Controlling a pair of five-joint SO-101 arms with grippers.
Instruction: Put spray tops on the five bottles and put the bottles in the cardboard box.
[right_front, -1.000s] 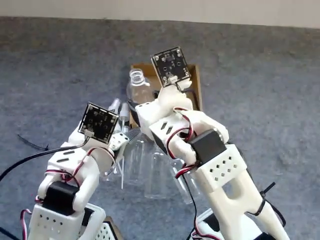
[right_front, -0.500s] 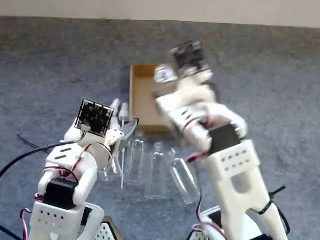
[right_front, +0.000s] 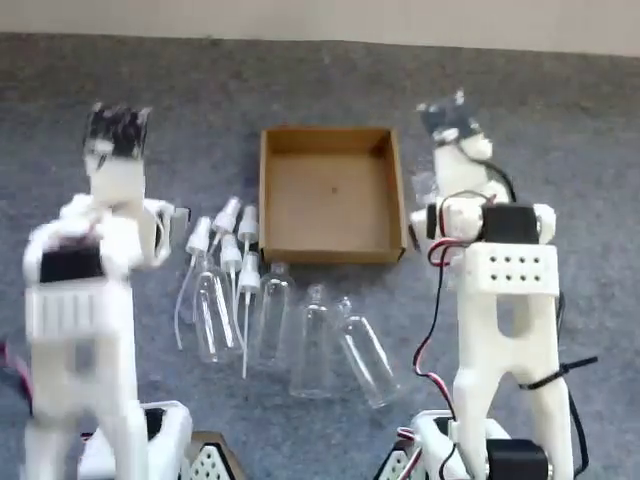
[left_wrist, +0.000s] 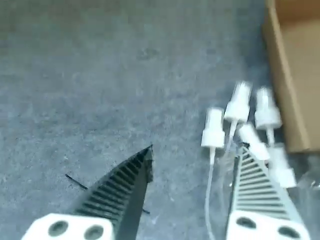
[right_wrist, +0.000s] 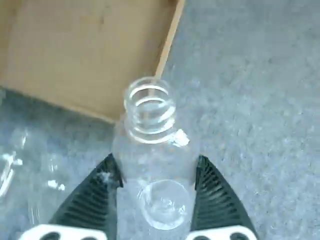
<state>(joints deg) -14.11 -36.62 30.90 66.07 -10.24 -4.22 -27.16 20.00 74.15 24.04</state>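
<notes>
Capping step, I'd say: right gripper (right_wrist: 155, 162) is clamped on an uncapped bottle (right_wrist: 149, 125) held just outside the cardboard box (right_wrist: 169, 37), left gripper (left_wrist: 196, 148) hangs wide open over the spray tops (left_wrist: 238, 106). Next the left probably has to pick one top from that tight cluster, with the four bottles (right_front: 312, 345) lying on the bench (right_front: 150, 120) right beside them crowding things.

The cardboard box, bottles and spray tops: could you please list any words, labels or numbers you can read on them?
None can be read. The cardboard box is plain brown, the clear bottles lying beside it and the bottle in the right gripper carry no label, and the white spray tops are unmarked.
</notes>
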